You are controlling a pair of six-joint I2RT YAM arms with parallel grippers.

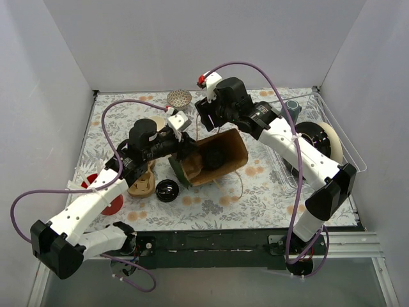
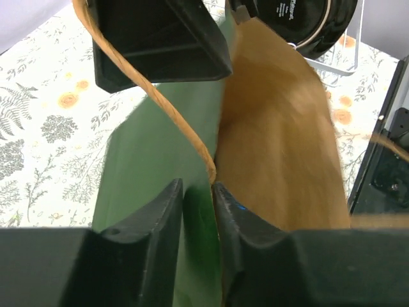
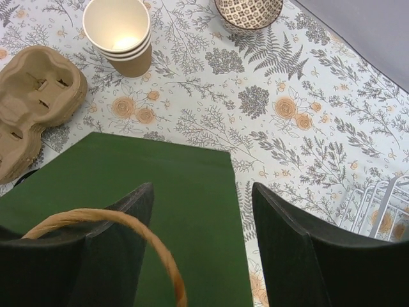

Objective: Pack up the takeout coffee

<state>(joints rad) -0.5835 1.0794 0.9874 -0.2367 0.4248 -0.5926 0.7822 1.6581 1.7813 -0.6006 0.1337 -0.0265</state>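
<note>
The left gripper has its 2 fingers close together. They pinch the green edge of the bag at its mouth. The right gripper hangs over the back of the bag. Its 2 fingers are wide apart and hold nothing.

The bag lies on its side with its mouth held open. A dark round thing sits deep inside it. I think this is the lid of the coffee. The tan cup is hard to see against the brown inside.

What could go wrong? The paper edge is thin, so it could slip out of the left fingers, and then the mouth would flop shut. If the bag is tipped up fast, the coffee could roll and fall on its side. The lid could pop off and the drink could spill. The handle loops right by the right fingers, so it could catch on 1 of them and tug the bag.

Beyond the bag's green back stands a stack of cups, and the top 1 is empty. A bowl sits behind the bag. A carrier lies left of the bag with nothing in its holes. A spare lid lies in front of the bag.
</note>
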